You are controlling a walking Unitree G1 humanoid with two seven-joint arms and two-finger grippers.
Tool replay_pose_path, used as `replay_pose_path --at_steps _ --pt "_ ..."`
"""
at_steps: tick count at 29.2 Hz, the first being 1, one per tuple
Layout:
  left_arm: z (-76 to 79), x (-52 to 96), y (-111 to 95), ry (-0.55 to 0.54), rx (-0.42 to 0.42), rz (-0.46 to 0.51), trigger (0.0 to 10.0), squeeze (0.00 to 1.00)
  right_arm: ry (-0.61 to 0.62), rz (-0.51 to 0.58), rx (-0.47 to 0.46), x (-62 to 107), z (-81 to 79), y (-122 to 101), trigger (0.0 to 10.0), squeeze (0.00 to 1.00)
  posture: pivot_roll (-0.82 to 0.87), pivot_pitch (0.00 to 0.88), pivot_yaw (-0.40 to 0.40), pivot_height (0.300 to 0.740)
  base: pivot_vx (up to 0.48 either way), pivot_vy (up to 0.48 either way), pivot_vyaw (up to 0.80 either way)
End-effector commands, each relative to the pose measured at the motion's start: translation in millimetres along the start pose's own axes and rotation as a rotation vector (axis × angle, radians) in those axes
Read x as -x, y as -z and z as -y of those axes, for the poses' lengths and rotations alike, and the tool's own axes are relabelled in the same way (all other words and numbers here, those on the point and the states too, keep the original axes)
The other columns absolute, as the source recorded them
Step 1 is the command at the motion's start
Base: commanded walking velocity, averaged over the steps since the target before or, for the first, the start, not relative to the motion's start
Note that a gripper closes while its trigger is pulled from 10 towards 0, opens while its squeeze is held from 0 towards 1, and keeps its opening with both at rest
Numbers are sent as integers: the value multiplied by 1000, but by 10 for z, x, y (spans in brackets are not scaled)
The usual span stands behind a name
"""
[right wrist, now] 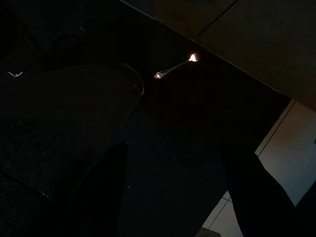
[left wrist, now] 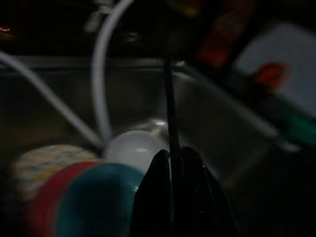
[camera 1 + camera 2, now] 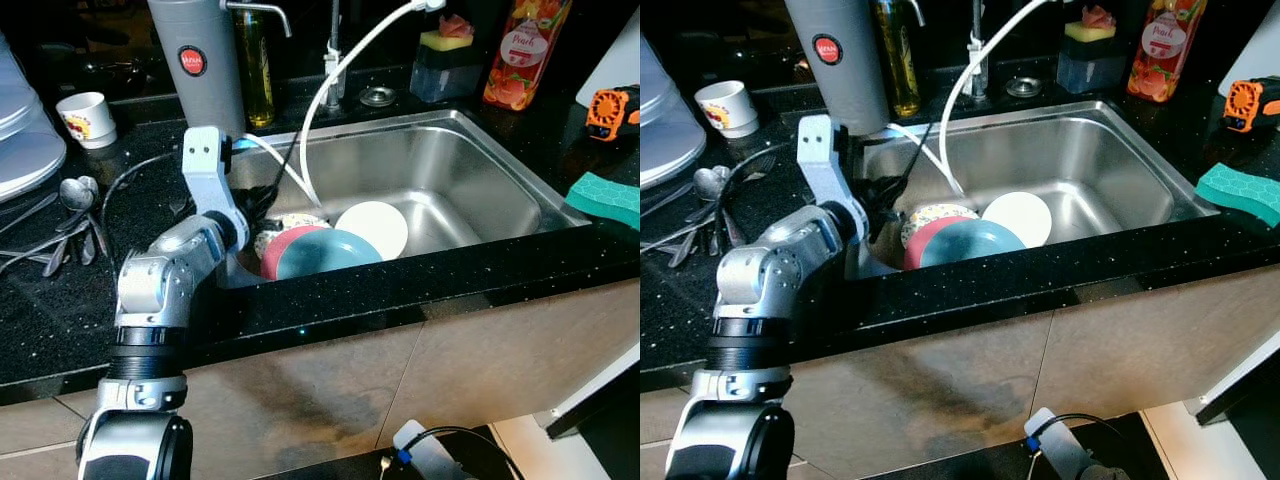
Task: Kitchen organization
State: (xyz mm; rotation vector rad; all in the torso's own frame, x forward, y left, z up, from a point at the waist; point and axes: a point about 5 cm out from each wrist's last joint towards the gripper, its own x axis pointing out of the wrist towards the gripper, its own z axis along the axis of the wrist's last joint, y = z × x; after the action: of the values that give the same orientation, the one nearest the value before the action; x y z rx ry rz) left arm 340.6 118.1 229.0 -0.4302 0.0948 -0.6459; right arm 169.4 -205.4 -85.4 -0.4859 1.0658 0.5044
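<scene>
Several plates stand on edge in the left part of the steel sink (image 3: pixel 470 185): a blue plate (image 3: pixel 325 255) in front, a red plate (image 3: pixel 278 252), a patterned plate (image 3: pixel 292 221) and a white plate (image 3: pixel 375 226). My left gripper (image 3: pixel 257 213) points nearly level above the sink just left of them. In the left wrist view its fingers (image 2: pixel 158 192) are pressed together on a thin black stick (image 2: pixel 169 113) that points across the basin. A white hose (image 3: pixel 335 85) curves from the tap into the sink. My right gripper (image 1: pixel 182 192) hangs idle in the dark, fingers apart.
Left of the sink the black counter holds spoons (image 3: pixel 75 200), a small cup (image 3: pixel 85 118), stacked white plates (image 3: pixel 20 135) and a grey canister (image 3: pixel 200 60). Behind the sink stand an oil bottle (image 3: pixel 256 70), a soap holder (image 3: pixel 445 65) and an orange bottle (image 3: pixel 525 50). A green sponge (image 3: pixel 605 197) lies right.
</scene>
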Motion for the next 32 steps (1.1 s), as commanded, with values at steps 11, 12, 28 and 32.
replay_pose_path --at_steps 11,12,28,32 --pt "135 32 -192 277 -73 -52 4706 0 -4 0 17 -9 -22 -14 10000 0 37 0 62 740 0 0 0" --pt "66 -4 -169 243 -154 -83 7569 0 -3 1 16 -9 -22 -16 10000 0 33 0 64 740 0 0 0" --pt "158 -397 -46 371 -366 -114 10000 51 9 1 14 -6 -16 -5 10000 0 1 0 68 740 0 0 0" --pt "244 -470 65 450 -376 -118 10000 1000 14 0 13 -4 -18 10 10000 0 -6 0 65 740 0 0 0"
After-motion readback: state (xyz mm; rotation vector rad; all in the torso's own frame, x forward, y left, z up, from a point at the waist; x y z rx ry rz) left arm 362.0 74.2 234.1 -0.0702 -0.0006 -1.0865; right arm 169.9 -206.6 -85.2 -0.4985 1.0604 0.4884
